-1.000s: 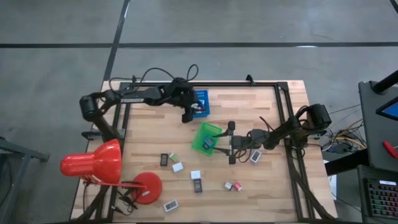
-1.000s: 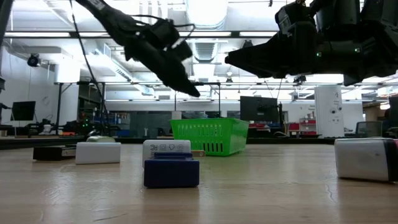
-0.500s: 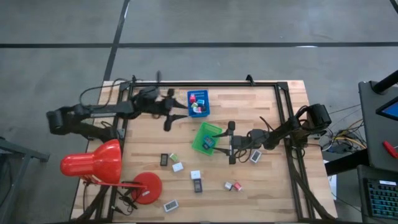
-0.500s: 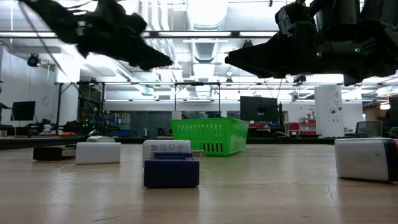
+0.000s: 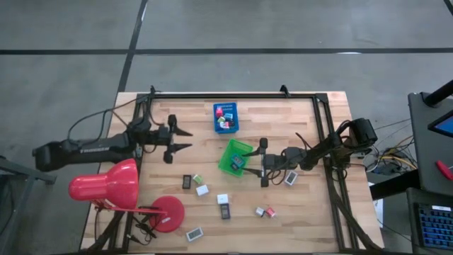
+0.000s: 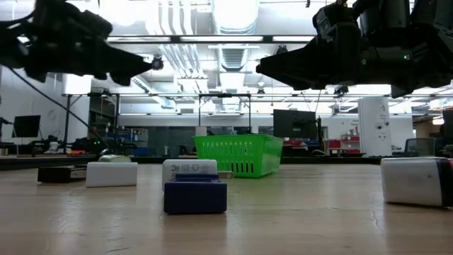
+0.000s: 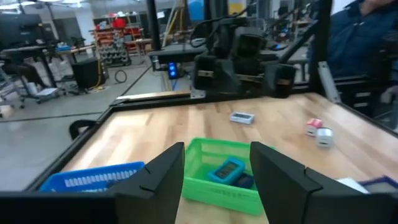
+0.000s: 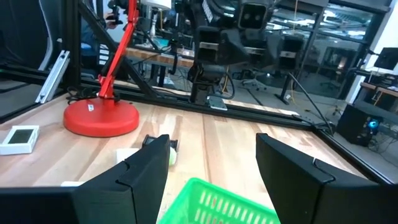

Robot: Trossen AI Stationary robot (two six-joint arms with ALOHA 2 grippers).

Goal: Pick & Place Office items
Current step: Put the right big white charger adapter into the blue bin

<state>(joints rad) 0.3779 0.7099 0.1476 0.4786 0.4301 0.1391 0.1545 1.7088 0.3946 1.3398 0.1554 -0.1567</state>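
Table: wooden top in a dark frame.

Red desk lamp: at the near left corner, base beside it.

Left gripper: had swung away from the blue tray within the last second and drawn back toward the left edge. Fingers parted, nothing between them. Judged a retreat after a drop, with the next pick still to come.

Right gripper: unmoved, just beside the green tray. Fingers apart, empty.

Green tray: mid-table, holding a teal piece and a dark one.

Blue tray: at the far edge, holding several small coloured pieces.

Office items: roughly nine still loose on the wood near the front edge, white, dark grey, green and pink-red. Judged partly done.
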